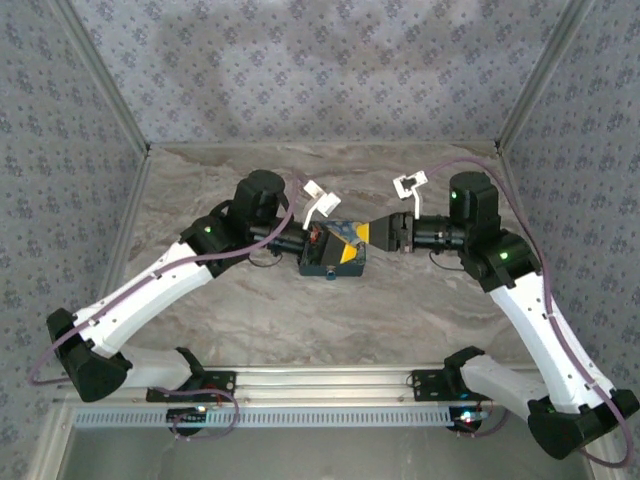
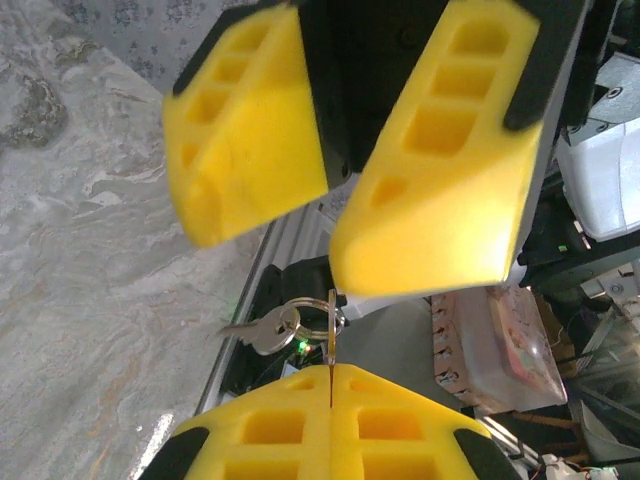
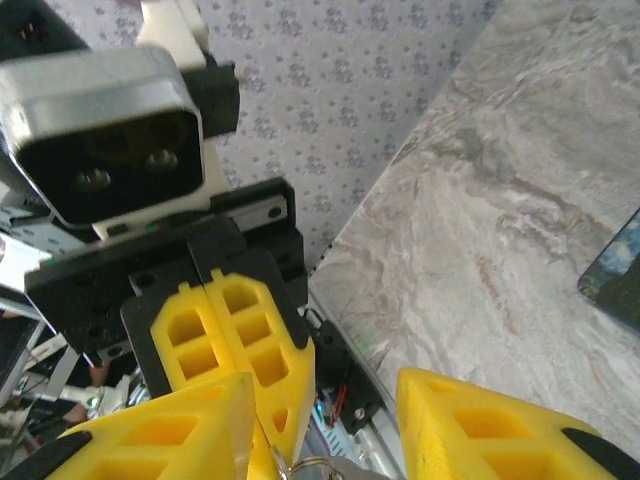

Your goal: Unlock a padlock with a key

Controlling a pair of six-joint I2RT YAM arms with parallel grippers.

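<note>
My left gripper [image 2: 330,370] is shut on a thin brass key [image 2: 330,345], seen edge-on between its yellow pads. A ring [image 2: 315,322] on that key carries a second silver key [image 2: 262,332], which hangs free to the left. My right gripper [image 2: 285,240] faces the left one, its jaws open, one yellow finger [image 2: 440,190] just touching the key's top. In the right wrist view the right gripper [image 3: 325,390] stands open around the ring [image 3: 322,468], with the left gripper's shut fingers [image 3: 235,345] behind. Both grippers meet over the table's middle: left [image 1: 318,240], right [image 1: 372,236]. The padlock is hidden.
A blue box with a yellow swirled print [image 1: 320,265] lies under the two grippers, and its corner [image 3: 615,270] shows at the right wrist view's edge. Marbled tabletop [image 1: 300,320] spreads around it. Patterned walls [image 1: 300,70] close the back and sides.
</note>
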